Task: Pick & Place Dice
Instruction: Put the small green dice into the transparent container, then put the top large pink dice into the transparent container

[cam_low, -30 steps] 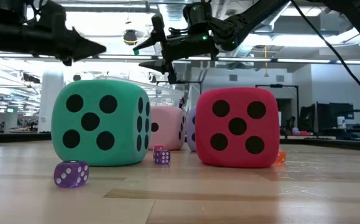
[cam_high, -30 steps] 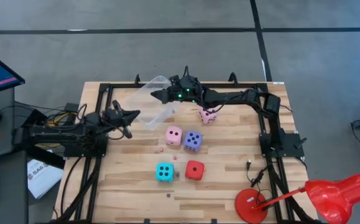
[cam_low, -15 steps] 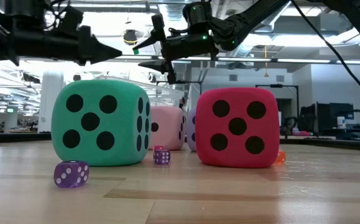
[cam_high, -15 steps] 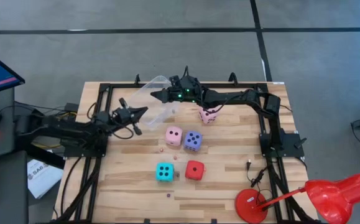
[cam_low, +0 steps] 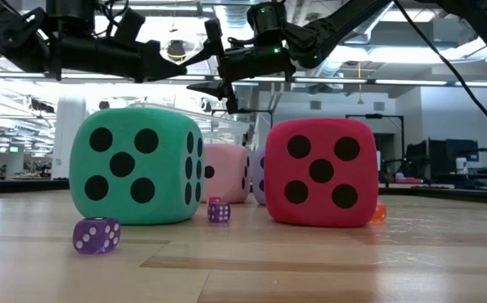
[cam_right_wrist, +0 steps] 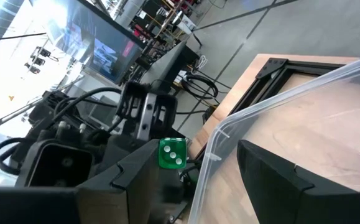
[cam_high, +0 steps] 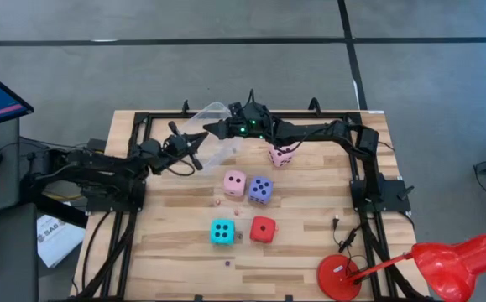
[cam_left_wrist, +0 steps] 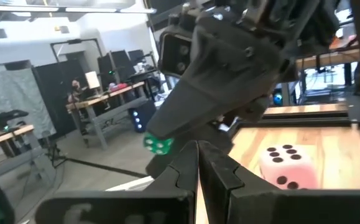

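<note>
Five large dice [cam_high: 261, 228] are left mid-frame untubbed, a small green die [cam_left_wrist: 157, 145] is stuck to a finger of the half-open right gripper, and the clear tub [cam_high: 211, 134] is on the table below that gripper [cam_high: 217, 128].

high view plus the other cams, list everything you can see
pink dice: 2, pale pink, one mid-table, the other farther back
violet die: 1, violet-blue, beside the mid-table pink one
cyan die: 1, cyan, nearer the front
red die: 1, red, beside the cyan die
tiny dice: at least 3, purple and orange, loose on the table
green die: 1, green, tiny, on a finger of the right gripper
tub: 1, clear, back of the table
lamp: 1, red, front right corner
left gripper: shut and empty, by the tub
right gripper: half-open above the tub
</note>
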{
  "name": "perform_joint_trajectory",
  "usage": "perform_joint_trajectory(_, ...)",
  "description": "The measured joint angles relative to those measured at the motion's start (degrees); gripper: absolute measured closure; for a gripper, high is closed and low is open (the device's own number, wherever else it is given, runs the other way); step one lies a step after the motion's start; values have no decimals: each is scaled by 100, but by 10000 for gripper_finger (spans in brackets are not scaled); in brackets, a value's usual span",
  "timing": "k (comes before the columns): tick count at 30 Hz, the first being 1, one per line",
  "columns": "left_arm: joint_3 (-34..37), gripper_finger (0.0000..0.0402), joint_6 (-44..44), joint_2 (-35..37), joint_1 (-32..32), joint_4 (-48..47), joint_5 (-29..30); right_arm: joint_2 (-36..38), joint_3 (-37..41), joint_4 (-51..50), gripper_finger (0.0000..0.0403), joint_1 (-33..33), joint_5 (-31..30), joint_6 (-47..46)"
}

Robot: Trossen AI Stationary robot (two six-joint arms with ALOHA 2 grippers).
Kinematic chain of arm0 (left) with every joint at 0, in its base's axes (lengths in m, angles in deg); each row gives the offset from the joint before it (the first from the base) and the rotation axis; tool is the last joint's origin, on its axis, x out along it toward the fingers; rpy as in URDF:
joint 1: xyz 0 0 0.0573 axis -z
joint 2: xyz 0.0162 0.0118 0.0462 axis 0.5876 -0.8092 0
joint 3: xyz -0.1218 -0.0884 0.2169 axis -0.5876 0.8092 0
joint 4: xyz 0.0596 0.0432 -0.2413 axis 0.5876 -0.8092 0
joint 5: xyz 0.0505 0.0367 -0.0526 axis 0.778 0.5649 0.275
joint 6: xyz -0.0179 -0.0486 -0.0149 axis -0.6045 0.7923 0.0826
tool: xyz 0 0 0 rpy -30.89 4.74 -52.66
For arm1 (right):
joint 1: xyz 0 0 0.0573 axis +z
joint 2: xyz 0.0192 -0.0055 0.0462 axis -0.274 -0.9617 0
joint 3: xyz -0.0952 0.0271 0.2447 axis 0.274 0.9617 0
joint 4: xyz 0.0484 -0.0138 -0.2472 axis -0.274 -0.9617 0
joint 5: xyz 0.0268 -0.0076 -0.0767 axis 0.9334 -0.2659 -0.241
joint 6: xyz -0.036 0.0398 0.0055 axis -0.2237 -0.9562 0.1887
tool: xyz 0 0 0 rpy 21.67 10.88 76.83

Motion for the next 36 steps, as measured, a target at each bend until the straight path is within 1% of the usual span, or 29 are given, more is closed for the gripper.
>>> perform_joint_trajectory(15, -5, 399, 107, -44, -293, 0, 0, 1, 2, 0, 192, 0, 0, 1)
perform_joint_trajectory(18, -5, 399, 224, -44, -241, -4, 2, -1, 2, -2, 192, 0, 2, 15)
perform_joint_trajectory(21, -6, 399, 502, -44, -19, -168, -2, 0, 2, -3, 192, -7, 60, 89)
perform_joint_trajectory(24, -5, 399, 672, -44, 283, -429, -4, 1, 2, 2, 192, -62, 357, 230)
perform_joint_trajectory(28, -5, 399, 824, -36, 665, -729, -4, -1, 4, 40, 192, -223, 916, 360)
perform_joint_trajectory(32, -5, 399, 850, 149, 902, -1055, -7, 1, 4, 144, 196, -401, 1678, 622)
perform_joint_trajectory(36, -5, 399, 882, 531, 924, -1705, 5, 71, 11, 232, 206, -557, 2470, 699)
